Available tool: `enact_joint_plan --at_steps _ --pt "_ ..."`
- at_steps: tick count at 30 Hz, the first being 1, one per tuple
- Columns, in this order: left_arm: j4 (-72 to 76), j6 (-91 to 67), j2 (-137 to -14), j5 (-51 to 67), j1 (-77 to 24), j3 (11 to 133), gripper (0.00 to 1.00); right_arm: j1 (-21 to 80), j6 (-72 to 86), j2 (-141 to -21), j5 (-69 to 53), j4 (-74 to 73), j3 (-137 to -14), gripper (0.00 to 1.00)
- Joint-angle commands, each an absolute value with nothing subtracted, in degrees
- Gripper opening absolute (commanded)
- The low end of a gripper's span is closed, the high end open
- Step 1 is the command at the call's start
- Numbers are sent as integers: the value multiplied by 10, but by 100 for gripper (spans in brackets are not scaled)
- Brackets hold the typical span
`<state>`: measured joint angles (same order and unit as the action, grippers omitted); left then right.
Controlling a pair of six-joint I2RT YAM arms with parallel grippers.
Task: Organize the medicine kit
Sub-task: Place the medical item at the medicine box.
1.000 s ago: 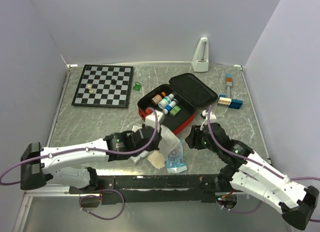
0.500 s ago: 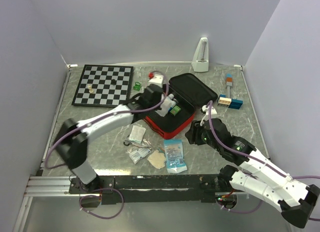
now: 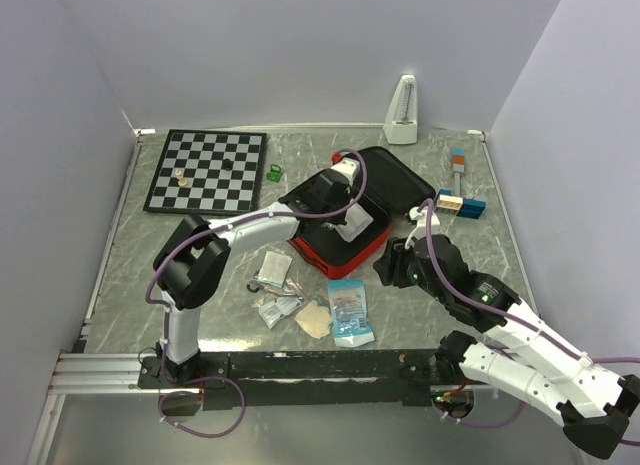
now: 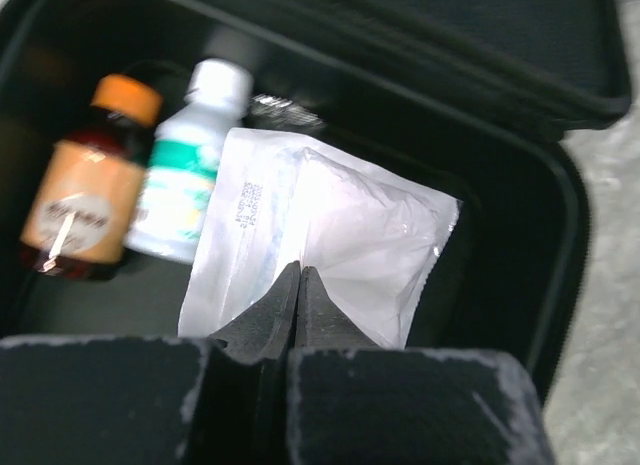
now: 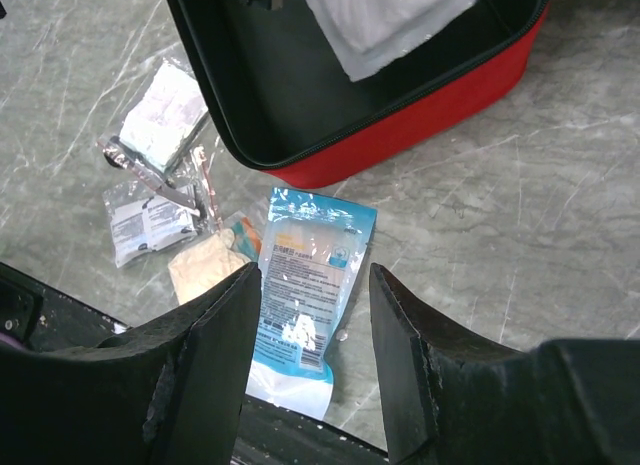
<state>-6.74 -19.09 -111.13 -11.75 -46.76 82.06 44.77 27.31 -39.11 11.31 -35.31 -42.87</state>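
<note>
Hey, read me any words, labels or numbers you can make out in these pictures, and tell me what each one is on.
No text is clear enough to quote.
White packet: a strip of small print along one edge, too fine to read.
Orange-capped bottle: label blurred.
White bottle: green-banded label, blurred.
Blue packet: printed lines, too small to read.

A black-and-white chessboard point(image 3: 207, 172) lies at the back left of the grey table point(image 3: 160, 247), a small green thing point(image 3: 272, 171) sits just beside it, a white metronome point(image 3: 402, 112) stands at the back, and some colored blocks point(image 3: 460, 203) lie on the right.
</note>
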Motion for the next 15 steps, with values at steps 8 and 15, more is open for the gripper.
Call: enact_joint_plan --at_steps 8,15 --pt "4 -196 -1172 -33 -498 860 1 452 272 -389 125 -356 -442 55" --pt "3 -216 -1211 -5 -499 872 1 453 273 -384 128 -361 -435 55"
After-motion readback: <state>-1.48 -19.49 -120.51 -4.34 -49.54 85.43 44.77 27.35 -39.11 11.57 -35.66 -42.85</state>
